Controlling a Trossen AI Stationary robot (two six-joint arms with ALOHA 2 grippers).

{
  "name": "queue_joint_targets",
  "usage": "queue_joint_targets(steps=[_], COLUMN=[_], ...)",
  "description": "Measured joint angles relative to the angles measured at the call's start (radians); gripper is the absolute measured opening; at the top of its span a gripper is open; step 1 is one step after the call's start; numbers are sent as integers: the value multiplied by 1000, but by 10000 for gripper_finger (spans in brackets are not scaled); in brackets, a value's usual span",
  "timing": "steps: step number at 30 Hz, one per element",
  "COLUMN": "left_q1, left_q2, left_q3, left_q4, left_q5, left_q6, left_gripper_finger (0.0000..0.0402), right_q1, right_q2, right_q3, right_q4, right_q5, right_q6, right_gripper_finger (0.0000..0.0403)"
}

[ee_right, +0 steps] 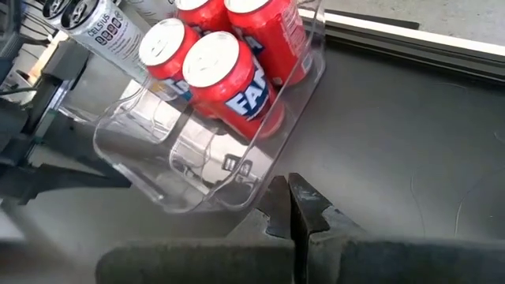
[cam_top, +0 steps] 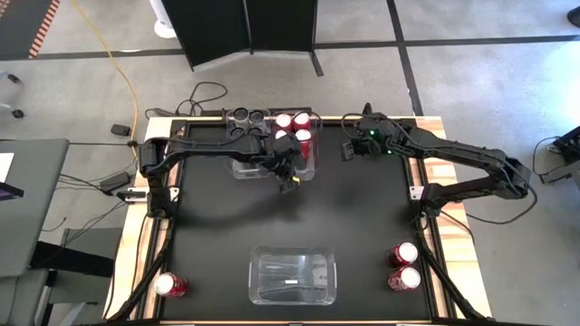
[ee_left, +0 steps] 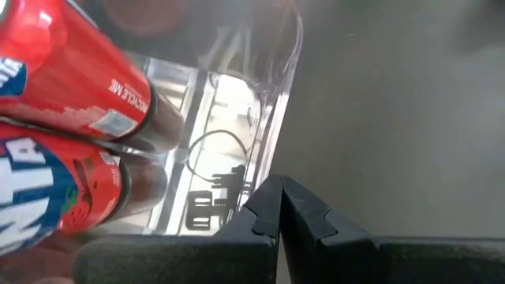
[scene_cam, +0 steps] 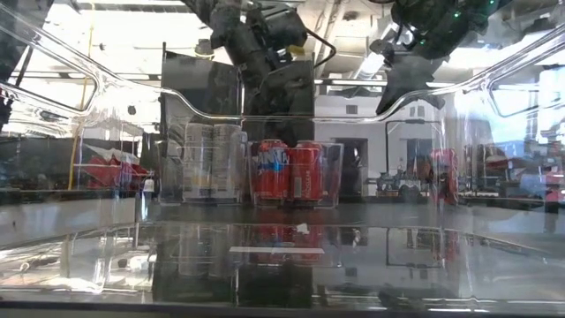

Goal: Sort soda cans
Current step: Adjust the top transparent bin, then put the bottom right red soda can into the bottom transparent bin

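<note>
Several red soda cans (cam_top: 297, 127) and several silver-grey ones (cam_top: 245, 122) stand upright in separate clear bins (cam_top: 243, 168) at the table's far middle. The right wrist view shows the red cans (ee_right: 229, 71) and some silver ones (ee_right: 102, 31). Two red cans (cam_top: 404, 266) sit near the right edge, and one (cam_top: 169, 286) at the near left corner. My left gripper (cam_top: 290, 185) hangs shut just off the near right corner (ee_left: 272, 134) of the red cans' bin. My right gripper (cam_top: 347, 150) is shut above the table to the right of the bins (ee_right: 260, 185).
A third clear bin (cam_top: 328, 292) holding no cans stands at the near middle; the low view looks through its walls (scene_cam: 88, 221). The black mat (cam_top: 362, 217) between this bin and the far ones is bare. Cables and a dark screen lie beyond the far edge.
</note>
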Motion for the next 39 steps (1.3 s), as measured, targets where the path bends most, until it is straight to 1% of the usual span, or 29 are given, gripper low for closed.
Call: queue_joint_targets(steps=[6,9,13,17,19,21,24,26,29,32,36,39], left_q1=[15,15,8,10,8,7,8,8,7,5,-6,-40], left_q2=[-3,-2,-2,-2,-2,-4,-4,-4,-4,-5,-4,-12], left_q3=[0,34,110,187,228,269,328,365,413,426,425,425], left_q4=[-9,-64,-122,-190,-215,-234,-269,-278,-282,-261,-268,-274], left_q5=[-7,-8,-31,-28,-23,-17,-11,-11,-16,-43,-49,-48], left_q6=[-1,0,14,23,15,5,-10,-30,-31,-10,-48,-56], left_gripper_finger=[0,0,6,35,55,73,95,105,109,107,104,103], right_q1=[2,27,81,144,170,192,203,206,208,219,269,327], right_q2=[0,0,0,0,0,0,0,0,0,-5,-22,-42], right_q3=[0,0,0,0,0,0,0,0,0,0,0,0], right_q4=[-6,-6,-6,-25,-57,-108,-174,-232,-315,-384,-444,-474], right_q5=[0,-1,-4,-7,-12,-50,-144,-175,-183,-185,-190,-190], right_q6=[0,-3,-5,26,87,128,112,104,127,107,105,123], right_gripper_finger=[0,3,23,52,64,73,81,84,84,85,85,96])
